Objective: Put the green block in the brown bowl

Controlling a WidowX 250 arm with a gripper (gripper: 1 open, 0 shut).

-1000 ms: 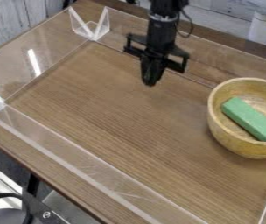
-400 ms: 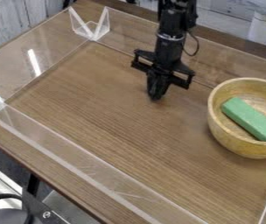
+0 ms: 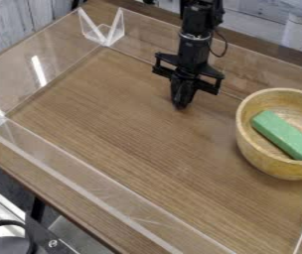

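Lower and a little nearer the brown bowl (image 3: 285, 131) than a moment back, the claw (image 3: 183, 100) hangs tip-down left of the bowl, its fingers pressed together on nothing. Whether the tip touches the desk (image 3: 127, 139) is hard to tell from this angle. Inside the bowl lies the green block (image 3: 286, 135), pale mint, thick and straight-edged, slanting across the hollow. The bowl's right rim is cut off.
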